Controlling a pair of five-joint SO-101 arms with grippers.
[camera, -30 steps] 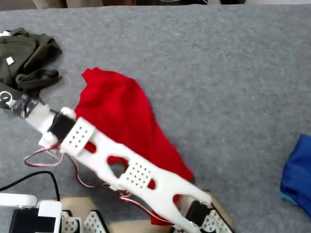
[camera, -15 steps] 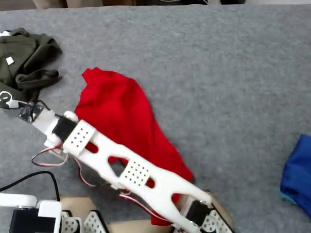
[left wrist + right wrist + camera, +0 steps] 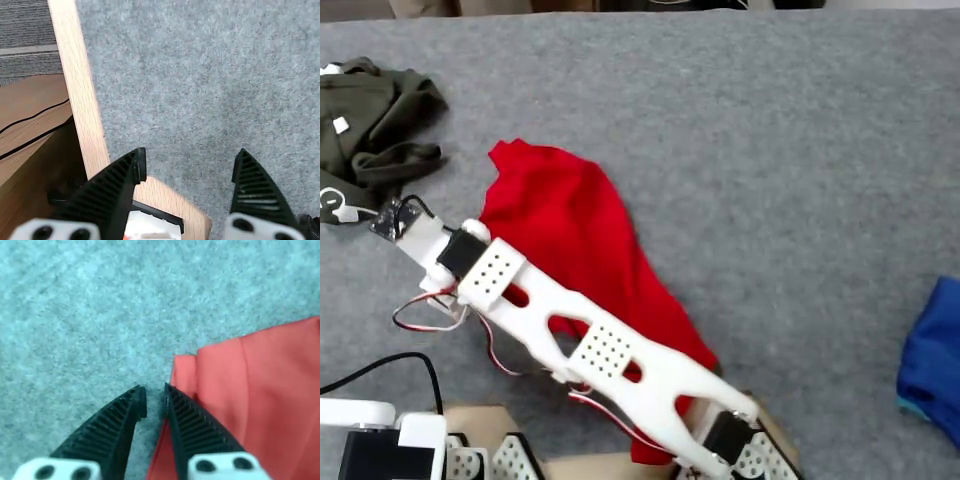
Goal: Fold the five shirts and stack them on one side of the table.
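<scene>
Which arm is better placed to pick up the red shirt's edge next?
Right. Its gripper sits at the red shirt's corner, jaws a narrow gap apart. The left gripper hangs open over grey mat by the table's wooden edge.

We can read no text, number or sign on anything here. The small white tag [image 3: 340, 125] on the olive-green shirt [image 3: 375, 115] is too small for us to make out any print on it.
</scene>
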